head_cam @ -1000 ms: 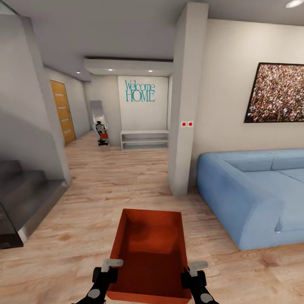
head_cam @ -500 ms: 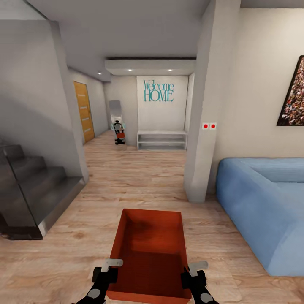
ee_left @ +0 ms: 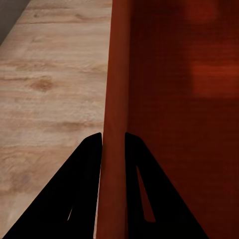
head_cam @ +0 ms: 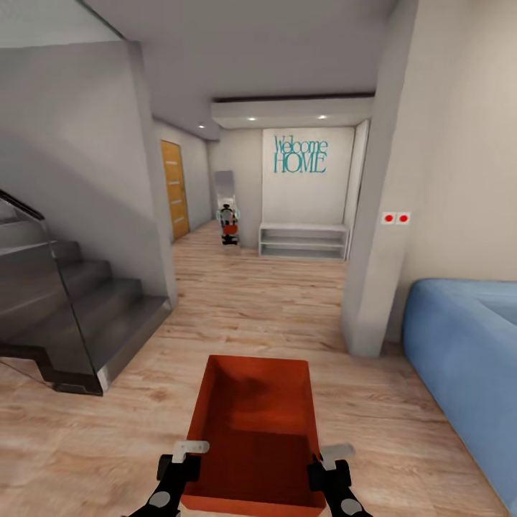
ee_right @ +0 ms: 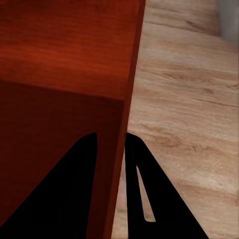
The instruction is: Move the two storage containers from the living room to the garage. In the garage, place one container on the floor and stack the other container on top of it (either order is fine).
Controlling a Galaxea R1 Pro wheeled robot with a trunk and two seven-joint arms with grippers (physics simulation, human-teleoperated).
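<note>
I hold one orange-red open-top storage container (head_cam: 255,420) low in front of me, over the living room's light wood planks (head_cam: 251,301). My left gripper (head_cam: 188,459) is shut on its left wall, and the left wrist view has a black finger (ee_left: 84,169) on each side of that thin wall (ee_left: 115,74). My right gripper (head_cam: 327,463) is shut on the right wall; the right wrist view has its fingers (ee_right: 144,179) straddling the wall edge (ee_right: 130,74). The container is empty. The garage is out of view.
A dark staircase with a glass rail (head_cam: 79,316) stands at the left. A white pillar (head_cam: 373,237) and a blue sofa (head_cam: 467,345) are at the right. Ahead, a hallway leads to an orange-wood door (head_cam: 172,188), a mirror (head_cam: 226,194) and a white shelf (head_cam: 303,240).
The whole view has swung left: the stairs came further in, the sofa and pillar slid right, the wall picture left the frame. Container and both grippers kept their places relative to me.
</note>
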